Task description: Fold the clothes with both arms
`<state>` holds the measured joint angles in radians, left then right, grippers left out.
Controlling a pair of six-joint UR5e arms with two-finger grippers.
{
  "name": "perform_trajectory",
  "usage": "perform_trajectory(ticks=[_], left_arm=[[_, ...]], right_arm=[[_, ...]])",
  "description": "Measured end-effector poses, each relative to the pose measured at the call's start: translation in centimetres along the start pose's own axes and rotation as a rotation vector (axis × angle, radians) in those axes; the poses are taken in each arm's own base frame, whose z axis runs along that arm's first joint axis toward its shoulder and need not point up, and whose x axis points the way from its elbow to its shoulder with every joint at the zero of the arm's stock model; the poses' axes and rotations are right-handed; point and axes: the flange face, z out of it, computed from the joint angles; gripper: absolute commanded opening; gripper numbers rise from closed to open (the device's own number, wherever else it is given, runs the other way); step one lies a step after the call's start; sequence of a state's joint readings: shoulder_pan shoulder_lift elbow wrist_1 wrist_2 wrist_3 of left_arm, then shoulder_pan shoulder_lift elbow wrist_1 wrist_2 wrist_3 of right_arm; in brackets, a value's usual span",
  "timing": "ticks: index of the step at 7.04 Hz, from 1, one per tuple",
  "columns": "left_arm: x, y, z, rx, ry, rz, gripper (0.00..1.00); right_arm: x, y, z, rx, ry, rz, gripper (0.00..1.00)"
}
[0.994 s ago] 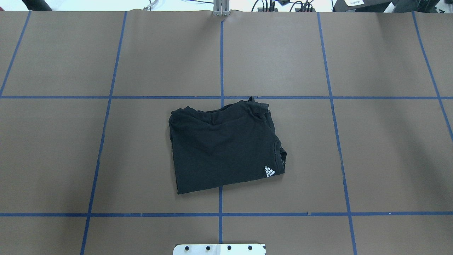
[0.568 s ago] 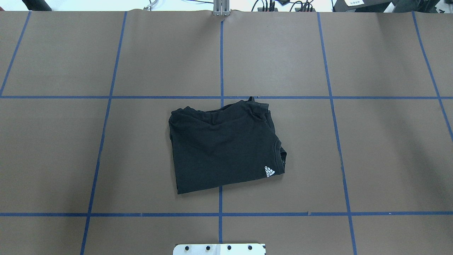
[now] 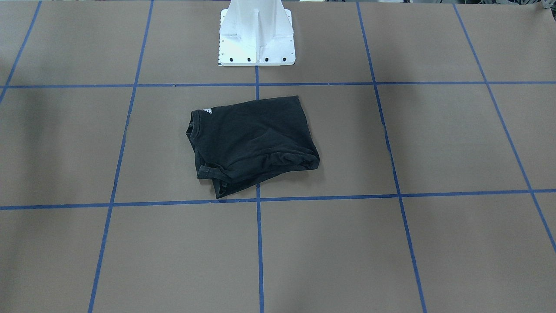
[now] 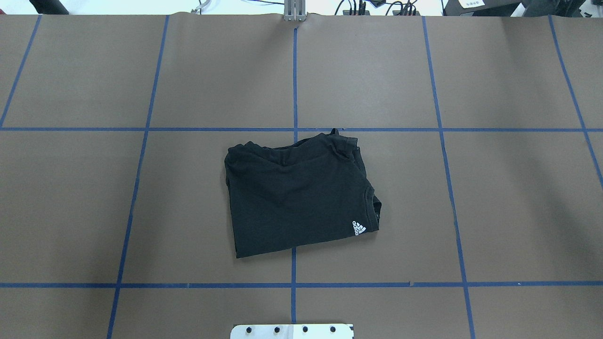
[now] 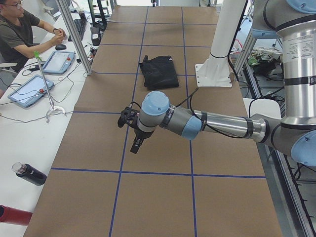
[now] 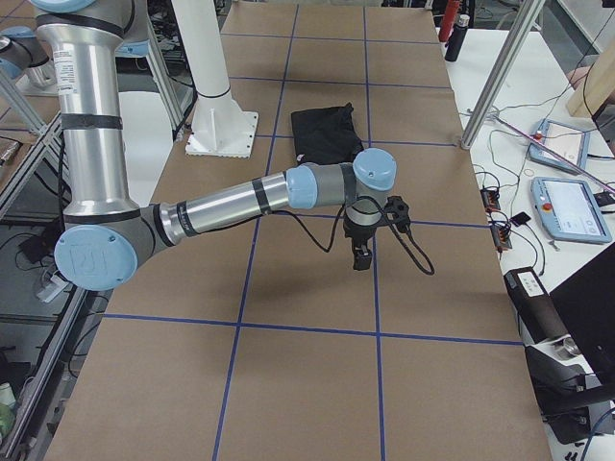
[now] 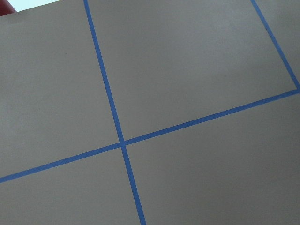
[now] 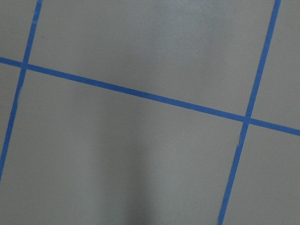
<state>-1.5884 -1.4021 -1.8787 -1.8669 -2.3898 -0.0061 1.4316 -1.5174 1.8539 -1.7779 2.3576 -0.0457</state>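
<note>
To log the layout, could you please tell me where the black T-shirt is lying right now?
In the overhead view the folded black T-shirt lies straddling the central blue tape line, just ahead of the white pedestal base.

You have the T-shirt (image 4: 297,197) in the middle of the table (image 4: 518,188), near the pedestal (image 3: 256,34) at the robot-side edge. The left gripper (image 5: 135,148) and right gripper (image 6: 360,261) hang towards opposite ends.

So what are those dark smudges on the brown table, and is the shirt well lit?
Front-facing view: soft, blurry shadows on the table either side of the shirt. Overhead view: the shirt's folds sink into black; only its white logo is crisp. Right wrist view: a grey shadow band. Left wrist view: even light, sharp tape.
</note>
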Motion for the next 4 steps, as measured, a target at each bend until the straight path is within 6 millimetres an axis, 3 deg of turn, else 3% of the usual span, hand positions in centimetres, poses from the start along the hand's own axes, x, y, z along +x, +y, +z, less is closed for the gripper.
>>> perform_trajectory(ticks=[4], left_arm=[[0.21,-0.32,-0.14,0.005,0.001,0.007,1.00]], right_arm=[[-0.71,-0.02,-0.66,0.014,-0.001,-0.014,1.00]])
